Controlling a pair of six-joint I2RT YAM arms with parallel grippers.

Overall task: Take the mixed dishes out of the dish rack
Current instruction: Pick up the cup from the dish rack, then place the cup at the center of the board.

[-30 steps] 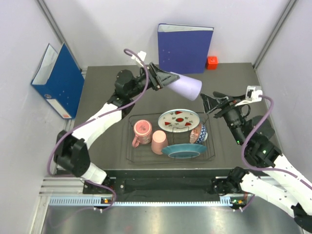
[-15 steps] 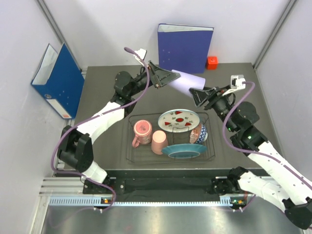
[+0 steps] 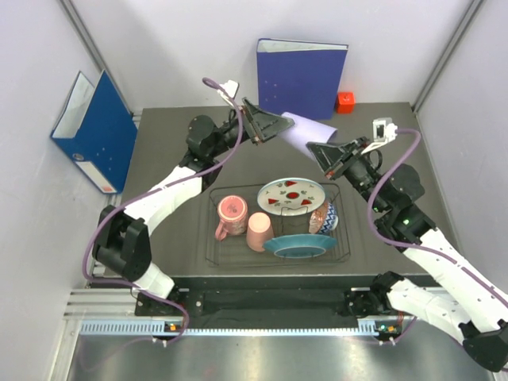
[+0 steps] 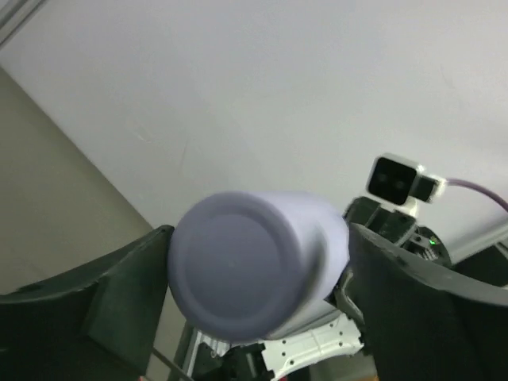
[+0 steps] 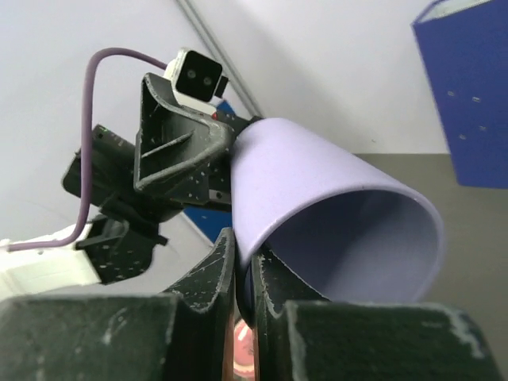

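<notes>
The lavender cup [image 3: 306, 129] hangs in the air above the back of the table, between my two grippers. My right gripper [image 3: 319, 151] is shut on the cup's rim wall [image 5: 333, 198], one finger inside and one outside. My left gripper [image 3: 279, 127] stands open around the cup's base [image 4: 254, 266], with a gap at its right finger [image 4: 413, 309]. The dish rack [image 3: 213, 248] holds two pink cups [image 3: 230, 210] [image 3: 259, 231], the white plate [image 3: 291, 195], the teal plate [image 3: 295, 245] and the patterned bowl [image 3: 328, 216].
A blue binder [image 3: 94, 131] leans at the left wall. Another blue binder [image 3: 300, 75] stands at the back, and a small red cube [image 3: 344, 101] sits beside it. The rack lies near the table's front edge.
My right arm swung in from the right and its jaws shut on the lavender cup's rim. The left gripper's jaws opened wider round the cup's base.
</notes>
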